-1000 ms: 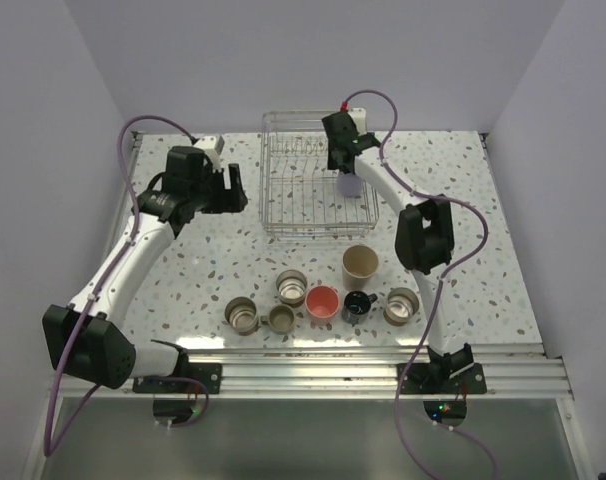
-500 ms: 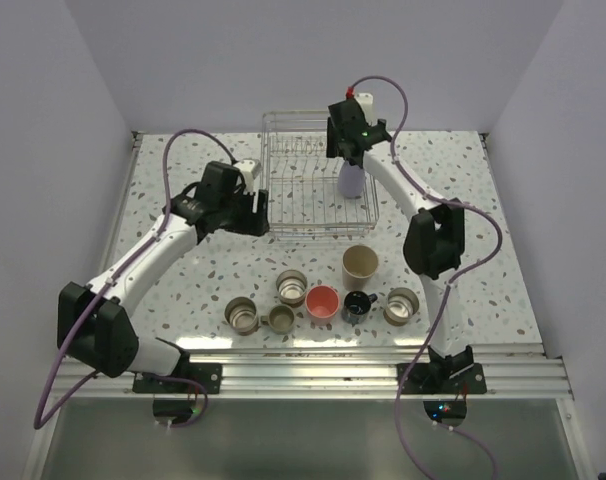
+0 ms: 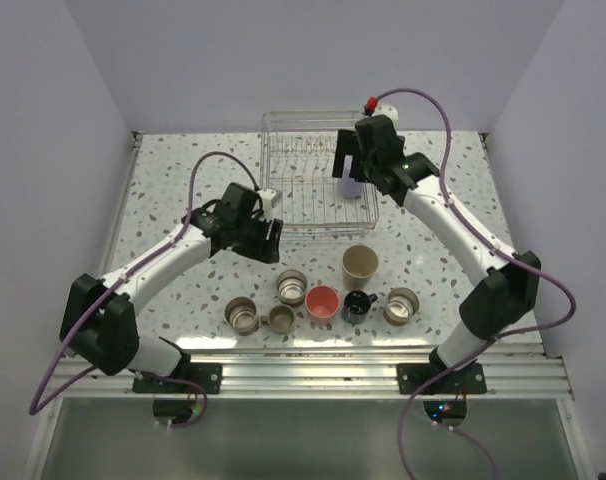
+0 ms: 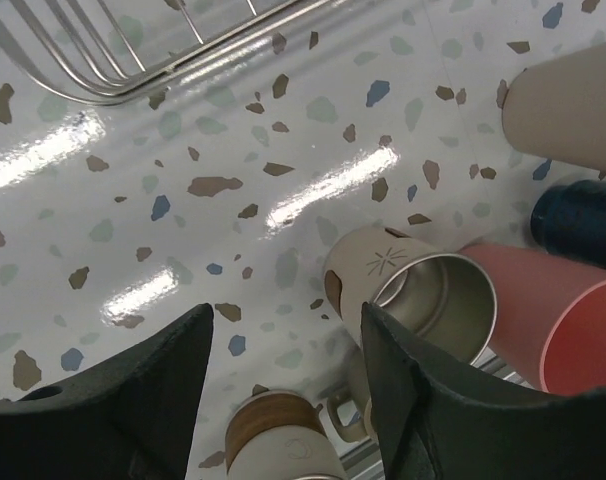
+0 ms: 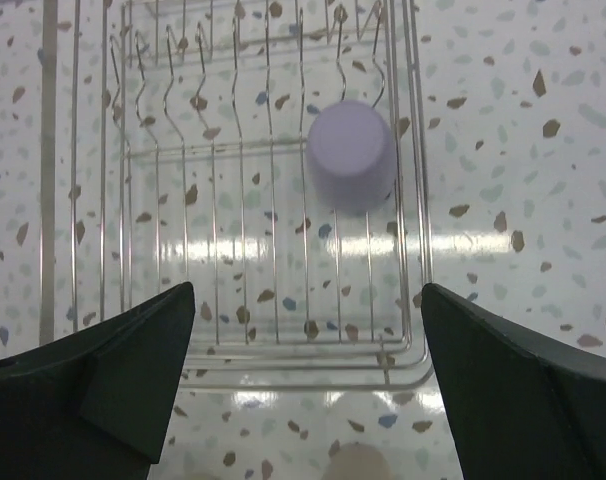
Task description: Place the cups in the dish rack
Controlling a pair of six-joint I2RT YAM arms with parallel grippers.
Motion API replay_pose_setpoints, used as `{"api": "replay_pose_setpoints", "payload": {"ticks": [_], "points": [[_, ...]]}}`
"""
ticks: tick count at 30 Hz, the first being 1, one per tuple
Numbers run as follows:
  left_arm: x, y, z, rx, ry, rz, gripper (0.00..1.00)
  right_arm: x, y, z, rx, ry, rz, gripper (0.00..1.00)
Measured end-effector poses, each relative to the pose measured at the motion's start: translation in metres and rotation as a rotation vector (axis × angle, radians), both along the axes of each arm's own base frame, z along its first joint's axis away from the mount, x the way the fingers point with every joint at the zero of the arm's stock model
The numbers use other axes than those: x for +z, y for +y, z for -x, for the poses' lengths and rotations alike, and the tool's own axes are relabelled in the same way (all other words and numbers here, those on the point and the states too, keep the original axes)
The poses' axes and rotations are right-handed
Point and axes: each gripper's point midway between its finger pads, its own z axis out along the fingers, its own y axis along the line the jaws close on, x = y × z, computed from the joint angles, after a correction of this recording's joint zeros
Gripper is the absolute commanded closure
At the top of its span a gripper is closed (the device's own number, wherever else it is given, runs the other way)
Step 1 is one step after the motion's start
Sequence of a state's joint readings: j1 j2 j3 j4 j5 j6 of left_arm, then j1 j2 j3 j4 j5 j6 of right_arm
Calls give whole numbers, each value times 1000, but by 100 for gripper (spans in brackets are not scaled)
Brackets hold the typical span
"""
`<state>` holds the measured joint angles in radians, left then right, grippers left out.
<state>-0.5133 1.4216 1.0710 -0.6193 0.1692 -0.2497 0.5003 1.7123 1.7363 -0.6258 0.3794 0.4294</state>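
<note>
The dish rack (image 3: 273, 226) (image 5: 419, 250) stands at the back middle. A lavender cup (image 3: 351, 187) (image 5: 351, 155) rests upside down in its right part. My right gripper (image 3: 351, 168) (image 5: 308, 290) hovers open above the rack's right part, clear of the cup. In front of the rack are a tan cup (image 3: 360, 266), a coral-pink cup (image 3: 322, 302), a black mug (image 3: 357, 305) and several metal cups (image 3: 292, 286). My left gripper (image 3: 264, 240) (image 4: 283, 315) is open and empty, above the table just left of a metal cup (image 4: 433, 295).
The left wrist view also shows a wood-banded metal cup (image 4: 273, 440) below the fingers, the coral-pink cup (image 4: 573, 320), the dark mug (image 4: 583, 220) and the tan cup (image 4: 573, 100). White walls enclose the table on three sides.
My right gripper let go of the lavender cup in the rack, opened wide and drew back. My left arm swung right and nearer, from the far left to the row of cups.
</note>
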Motion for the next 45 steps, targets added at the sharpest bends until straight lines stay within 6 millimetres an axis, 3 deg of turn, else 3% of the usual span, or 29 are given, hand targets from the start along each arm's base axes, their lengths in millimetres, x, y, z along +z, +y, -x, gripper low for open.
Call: {"api": "replay_pose_setpoints", "payload": {"ticks": [4,10,12,15,16,17,25,28,31,34,39,45], "points": [[-11,-10,17,-50,30,-8,37,-24,-1,41,49,63,-4,1],[-36,-22,35,-93,85,-32,42,-46,-19,65,45,116,33,1],[-46,-25,38,-100,105,-42,49,-47,-23,71,46,118,37,1],[-58,-29,44,-102,133,-54,73,-44,-26,76,51,110,39,1],[-61,-31,44,-102,139,-55,93,-42,-27,77,53,105,39,2],[-63,-32,45,-95,145,-54,100,-40,-27,77,55,99,39,2],[-58,-25,32,-40,110,-111,100,-34,-29,79,67,84,47,1],[-36,-23,20,-13,74,-137,100,-30,-28,78,72,80,45,2],[12,-34,-4,12,-21,-104,100,-11,-22,77,91,56,16,1],[77,-48,-32,39,-156,-11,100,26,-6,72,136,-8,-73,1],[167,-56,-61,77,-331,252,100,99,42,69,290,-129,-326,2],[211,-47,-87,132,-426,586,100,155,84,84,445,-182,-614,1]]}}
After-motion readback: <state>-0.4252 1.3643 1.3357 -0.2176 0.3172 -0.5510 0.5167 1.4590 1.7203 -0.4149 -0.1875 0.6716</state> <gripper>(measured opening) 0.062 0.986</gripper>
